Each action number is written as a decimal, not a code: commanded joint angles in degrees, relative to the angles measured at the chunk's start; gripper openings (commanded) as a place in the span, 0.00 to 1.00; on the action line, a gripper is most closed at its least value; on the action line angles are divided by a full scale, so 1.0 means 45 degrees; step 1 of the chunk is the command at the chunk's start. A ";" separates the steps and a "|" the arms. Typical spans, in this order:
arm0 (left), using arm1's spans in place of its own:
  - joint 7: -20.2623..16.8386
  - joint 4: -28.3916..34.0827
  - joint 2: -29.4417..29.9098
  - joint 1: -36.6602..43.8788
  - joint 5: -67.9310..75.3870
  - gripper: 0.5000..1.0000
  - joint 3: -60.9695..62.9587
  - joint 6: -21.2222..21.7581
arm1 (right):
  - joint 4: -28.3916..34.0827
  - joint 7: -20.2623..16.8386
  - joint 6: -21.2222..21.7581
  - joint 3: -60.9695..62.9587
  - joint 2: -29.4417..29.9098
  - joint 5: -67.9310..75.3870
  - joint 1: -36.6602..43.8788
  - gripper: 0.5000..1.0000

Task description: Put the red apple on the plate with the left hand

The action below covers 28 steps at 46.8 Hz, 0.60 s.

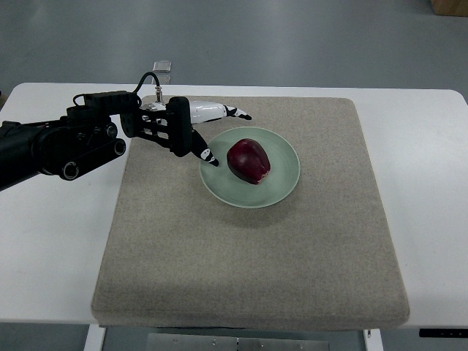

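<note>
A dark red apple (248, 161) rests on a pale green plate (282, 186) near the middle of the grey mat. My left hand (219, 135) reaches in from the left edge and hovers at the plate's left rim. Its fingers (238, 113) are spread and hold nothing. A small gap separates the hand from the apple. The right arm does not show.
The grey felt mat (248, 270) covers most of the white table (424, 183). A small clear object (162, 69) stands at the table's far edge behind the hand.
</note>
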 commanded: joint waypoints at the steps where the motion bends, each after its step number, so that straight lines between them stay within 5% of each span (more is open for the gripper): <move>1: 0.0000 0.0512 -0.0032 -0.0019 -0.0427 0.93 -0.0188 0.0008 | 0.0000 0.0001 0.0000 -0.0001 0.0000 0.0000 -0.0011 0.93; 28: 0.0097 0.1761 -0.0168 -0.0273 -0.6049 0.98 -0.1927 0.0456 | 0.0000 0.0001 0.0000 -0.0001 0.0000 0.0000 -0.0010 0.93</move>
